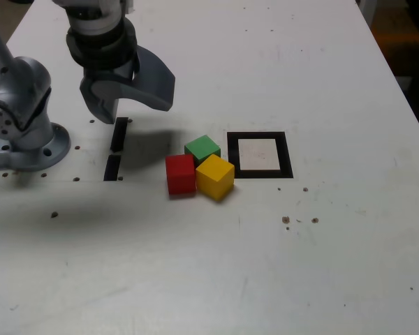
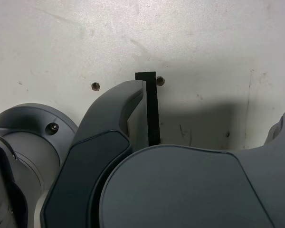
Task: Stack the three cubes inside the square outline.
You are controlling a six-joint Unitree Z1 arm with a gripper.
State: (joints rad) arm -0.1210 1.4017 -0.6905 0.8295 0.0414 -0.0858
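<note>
White table (image 1: 321, 265), square outline (image 1: 259, 155) apparently empty — cubes (image 1: 200, 168) beside it

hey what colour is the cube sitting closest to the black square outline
Yellow, though the green cube is nearly as close. The exterior view shows it best.

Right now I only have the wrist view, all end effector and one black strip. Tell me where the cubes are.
Observer: In the exterior view the red cube, yellow cube and green cube sit bunched together on the table, none stacked.
Operator: Give me the square outline.
Observer: The square outline lies just to the exterior view's right of the cluster, and its white centre holds nothing.
Operator: Place my end effector against them.
Observer: The end effector hangs above the two short black strips, to the exterior view's left of the cubes, holding nothing.
</note>
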